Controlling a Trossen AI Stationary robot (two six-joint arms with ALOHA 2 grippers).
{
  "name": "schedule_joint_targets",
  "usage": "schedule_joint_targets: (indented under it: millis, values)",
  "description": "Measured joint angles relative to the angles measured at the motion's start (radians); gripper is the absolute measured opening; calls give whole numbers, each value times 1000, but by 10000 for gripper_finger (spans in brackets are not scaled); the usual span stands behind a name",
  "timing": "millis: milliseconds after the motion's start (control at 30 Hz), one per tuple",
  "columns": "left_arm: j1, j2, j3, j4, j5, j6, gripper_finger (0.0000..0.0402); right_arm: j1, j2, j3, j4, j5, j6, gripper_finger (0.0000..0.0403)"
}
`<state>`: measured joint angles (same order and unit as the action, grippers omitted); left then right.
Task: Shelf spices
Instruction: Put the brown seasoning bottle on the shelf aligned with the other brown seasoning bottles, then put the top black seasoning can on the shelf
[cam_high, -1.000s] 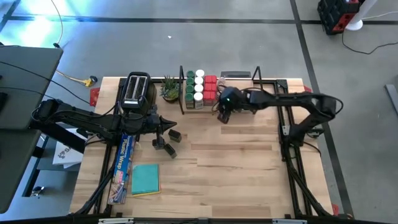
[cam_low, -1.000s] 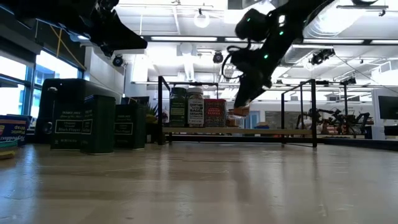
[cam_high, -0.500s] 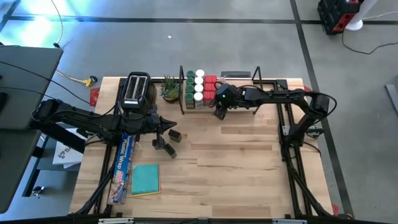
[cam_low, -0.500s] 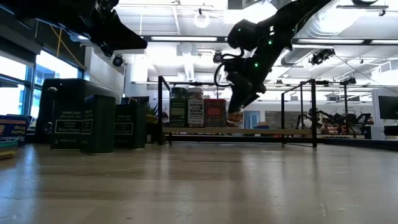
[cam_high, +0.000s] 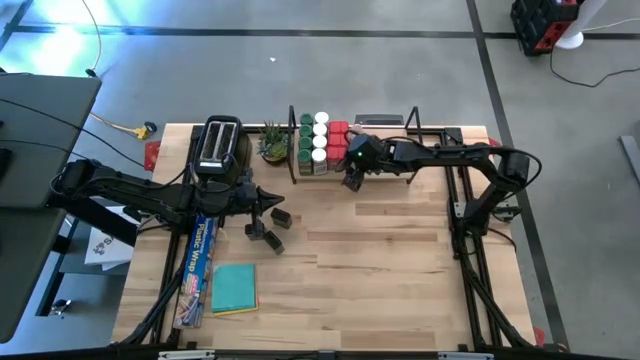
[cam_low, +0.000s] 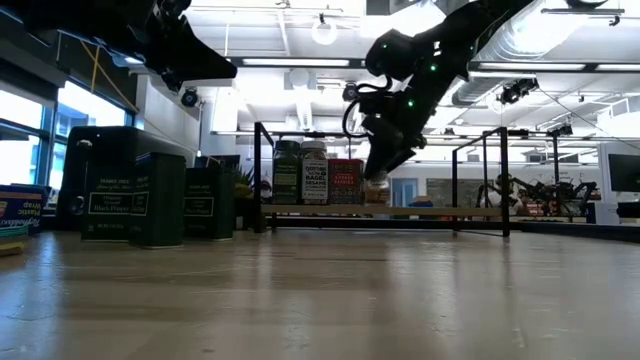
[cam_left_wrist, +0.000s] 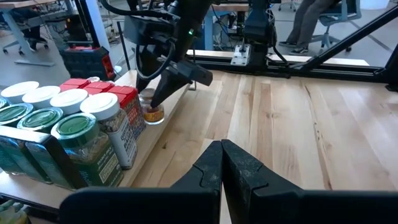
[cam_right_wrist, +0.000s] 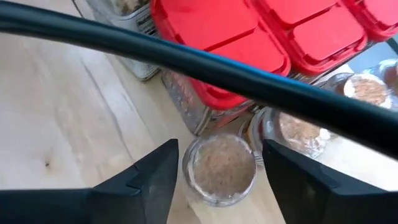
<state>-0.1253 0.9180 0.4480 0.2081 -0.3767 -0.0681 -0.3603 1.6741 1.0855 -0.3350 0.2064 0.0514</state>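
The shelf (cam_low: 430, 211) stands at the table's far edge. On its left part stand green-lidded jars (cam_high: 306, 140), white-lidded jars (cam_high: 320, 135) and red tins (cam_high: 338, 140). A tiny clear jar of brown spice (cam_right_wrist: 221, 167) stands on the plank beside the red tins, with two like jars (cam_right_wrist: 298, 130) behind it. My right gripper (cam_right_wrist: 221, 180) slants down over it, open, one finger on each side with a narrow gap. My left gripper (cam_left_wrist: 222, 158) hangs shut and empty above three dark tins (cam_high: 265, 232) on the table.
A black toaster (cam_high: 218, 145) and a small potted plant (cam_high: 273, 142) stand left of the shelf. A box of plastic wrap (cam_high: 198, 265) and a teal pad (cam_high: 234, 288) lie at the near left. My right arm's black cable crosses just above my right gripper.
My right gripper has moved a little toward the table's left edge and down, up to the red tins, carrying the tiny jar. The jar hung just above the plank before and now stands on it.
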Motion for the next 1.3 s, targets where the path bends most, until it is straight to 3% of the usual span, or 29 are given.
schedule_joint_targets:
  millis: [367, 533, 733, 867, 1067, 1300]
  values:
    - [0, 0, 0, 0, 0, 0, 0, 38, -83, 47, -91, 51, 5, 245]
    - [-1, 0, 0, -3, 0, 0, 0, 156, -188, 47, -197, 200, 47, 245]
    - [-48, 0, 13, -103, 33, -35, 0, 363, -210, 18, -95, 179, 18, 245]
    - [-130, -1, 97, -380, 44, -130, 0, 454, -151, -38, 148, 138, 19, 245]
    - [-257, 0, 192, -663, -68, -375, 0, 468, 81, -12, 541, 65, 5, 245]
    - [-344, 0, 201, -752, -202, -590, 0, 414, 342, 250, 527, 43, -7, 245]
